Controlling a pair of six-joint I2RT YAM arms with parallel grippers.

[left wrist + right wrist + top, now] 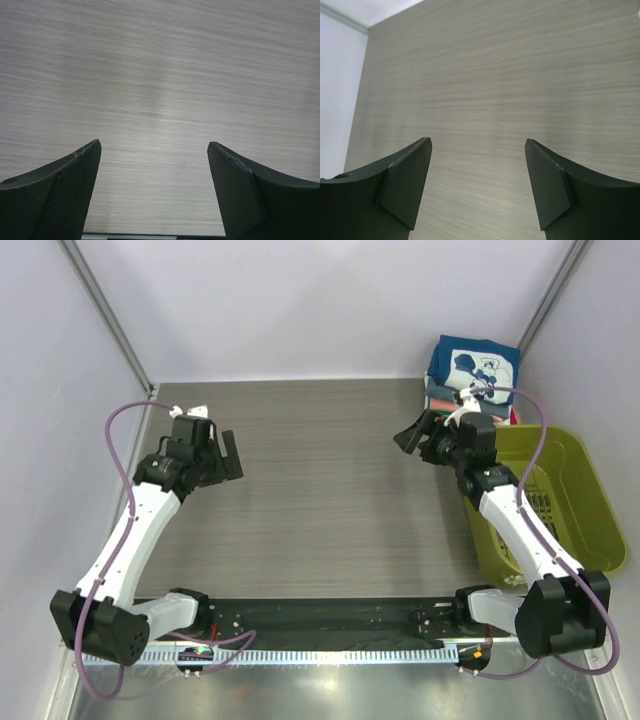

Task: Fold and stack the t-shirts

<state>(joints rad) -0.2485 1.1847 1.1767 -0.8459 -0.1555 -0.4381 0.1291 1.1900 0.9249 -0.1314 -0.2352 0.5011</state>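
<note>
A folded dark navy-blue t-shirt with a white cartoon-mouse print (476,362) lies on top of a stack of folded shirts (441,397) in the far right corner. Edges of the folded shirts under it show at the stack's left side. My left gripper (229,454) is open and empty over the bare table at the left; its wrist view (154,150) shows mostly tabletop between the jaws. My right gripper (415,433) is open and empty just left of the stack, above the table; its wrist view (478,147) shows tabletop and white wall.
An olive-green plastic basket (578,487) stands at the right edge, beside my right arm and in front of the stack. White walls close the table on the left, back and right. A black strip (320,620) runs along the near edge between the arm bases.
</note>
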